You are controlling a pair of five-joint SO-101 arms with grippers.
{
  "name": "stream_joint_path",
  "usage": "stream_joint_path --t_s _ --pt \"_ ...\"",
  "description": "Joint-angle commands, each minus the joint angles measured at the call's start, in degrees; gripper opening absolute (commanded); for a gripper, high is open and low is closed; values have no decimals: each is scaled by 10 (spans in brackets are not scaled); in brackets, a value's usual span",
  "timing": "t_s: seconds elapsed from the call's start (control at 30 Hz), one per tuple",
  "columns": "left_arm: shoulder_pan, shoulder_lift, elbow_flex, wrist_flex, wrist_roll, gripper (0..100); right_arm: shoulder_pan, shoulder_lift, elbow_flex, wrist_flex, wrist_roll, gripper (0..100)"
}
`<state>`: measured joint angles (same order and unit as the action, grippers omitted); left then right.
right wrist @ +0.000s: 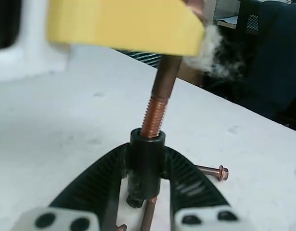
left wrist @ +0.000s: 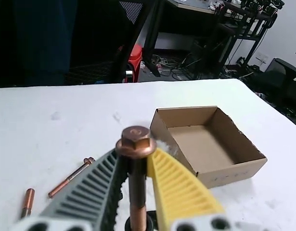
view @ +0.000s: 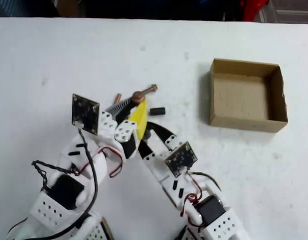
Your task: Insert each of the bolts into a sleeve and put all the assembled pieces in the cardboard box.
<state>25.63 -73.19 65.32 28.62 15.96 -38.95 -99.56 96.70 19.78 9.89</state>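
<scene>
Left wrist view: left gripper (left wrist: 135,158) closed tight on a bolt (left wrist: 135,143). Its grey and yellow fingers pinch the shaft just under the hex head, and the bolt stands upright, head up. The bolt's lower end goes into a black sleeve (left wrist: 138,224).

Right wrist view: right gripper (right wrist: 147,155) clamped on that sleeve from both sides, black fingers spread only to the sleeve's width. The threaded end of the bolt sits in the sleeve's top opening, with part of the thread showing above it.

High view: both grippers meet near the middle of the table (view: 53,60), left one above the right one. Cardboard box (view: 246,95) sits well apart to the right, open side up. Loose bolt (view: 149,89) lies just beyond the grippers, second loose bolt (view: 117,98) near the grey finger. Spare sleeve (view: 157,111) lies on its side beside the yellow finger.
</scene>
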Motion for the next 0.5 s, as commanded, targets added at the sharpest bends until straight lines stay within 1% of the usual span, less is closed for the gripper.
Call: stream_joint_path --t_s 0.0,0.07,0.1,0.47 --pt "20 -18 -5 11 6 22 5 -7 4 1 -37 17" --pt "30 -18 -5 12 6 23 5 -7 4 1 -80 17" --pt "32 -18 -5 11 6 23 5 -7 4 0 -90 17" --pt "31 -18 29 8 7 23 6 -8 -8 0 -96 17"
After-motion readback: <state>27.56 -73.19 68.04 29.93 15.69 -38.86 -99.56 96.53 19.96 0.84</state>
